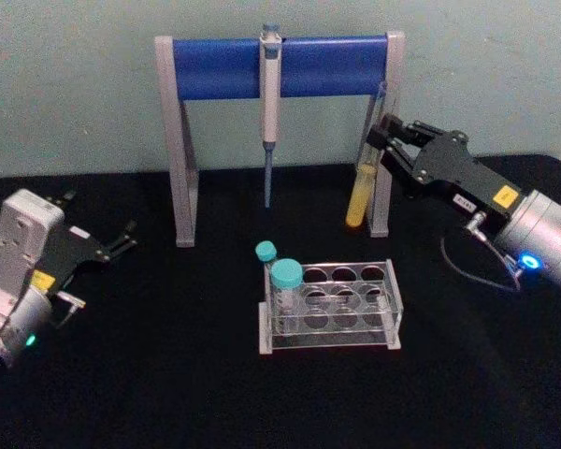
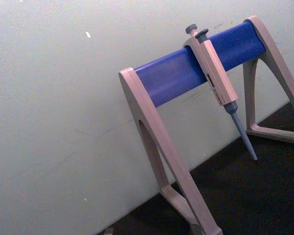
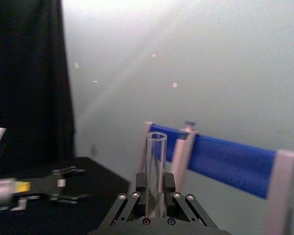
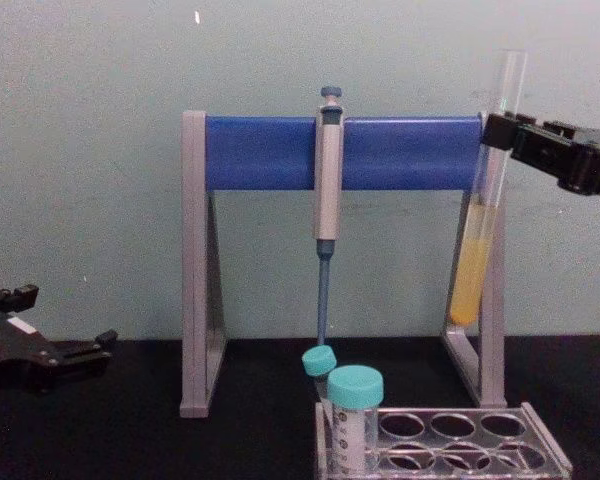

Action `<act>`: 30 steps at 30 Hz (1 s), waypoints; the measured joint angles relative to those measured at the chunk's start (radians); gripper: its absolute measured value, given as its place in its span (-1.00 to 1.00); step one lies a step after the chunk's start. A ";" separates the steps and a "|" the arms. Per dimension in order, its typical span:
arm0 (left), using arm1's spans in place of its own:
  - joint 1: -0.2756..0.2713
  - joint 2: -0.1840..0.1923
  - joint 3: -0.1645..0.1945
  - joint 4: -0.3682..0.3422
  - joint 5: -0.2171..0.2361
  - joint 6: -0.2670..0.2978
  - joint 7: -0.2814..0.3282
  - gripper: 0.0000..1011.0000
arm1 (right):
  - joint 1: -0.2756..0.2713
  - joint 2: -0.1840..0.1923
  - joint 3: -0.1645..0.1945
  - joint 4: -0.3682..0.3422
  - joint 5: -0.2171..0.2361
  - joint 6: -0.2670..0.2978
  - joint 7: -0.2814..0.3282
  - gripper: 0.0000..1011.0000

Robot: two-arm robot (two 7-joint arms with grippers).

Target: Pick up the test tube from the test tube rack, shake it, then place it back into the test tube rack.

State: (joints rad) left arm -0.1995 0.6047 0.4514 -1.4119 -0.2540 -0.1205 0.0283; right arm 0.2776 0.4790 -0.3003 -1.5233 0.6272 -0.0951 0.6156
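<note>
Head camera looked forward and down over the black table [image 1: 168,374] from some way off. The test tube rack [image 1: 390,309] sat near centre and the pipette stand [image 1: 215,65] at 12 o'clock.

Chest camera sat lower, looking level across the table and closer to the stand. The rack was cut off at 5 o'clock.

Left wrist camera faced the stand and wall at a tilt, close in.

Right wrist camera looked along the right gripper [image 3: 155,188] and test tube [image 3: 156,156] toward the stand, with the left gripper [image 3: 76,184] at 8 o'clock.

All four views shared the stand and pipette [image 1: 270,103].
</note>
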 joint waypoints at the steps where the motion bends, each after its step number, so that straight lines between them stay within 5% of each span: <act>1: 0.000 0.000 0.000 0.000 0.000 0.000 0.000 0.98 | 0.000 0.000 0.000 0.000 0.000 0.000 0.000 -0.57; 7: 0.000 0.000 0.000 0.000 0.000 0.000 0.000 0.98 | 0.002 0.067 -0.008 -0.007 0.103 0.075 0.114 -0.56; 13: 0.000 0.000 0.000 0.000 0.000 0.000 0.000 0.98 | -0.009 0.134 -0.016 -0.022 0.109 0.088 0.152 -0.56; 22: 0.000 0.000 0.000 0.000 0.000 0.000 0.000 0.98 | -0.021 0.190 -0.020 -0.040 0.001 0.016 0.058 -0.56; 30: 0.000 0.000 0.000 0.000 0.000 0.000 0.000 0.98 | -0.011 0.138 -0.018 -0.042 -0.125 -0.029 -0.076 -0.57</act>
State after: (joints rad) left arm -0.1996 0.6047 0.4514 -1.4119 -0.2539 -0.1205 0.0283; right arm 0.2664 0.6174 -0.3182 -1.5648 0.5017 -0.1241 0.5392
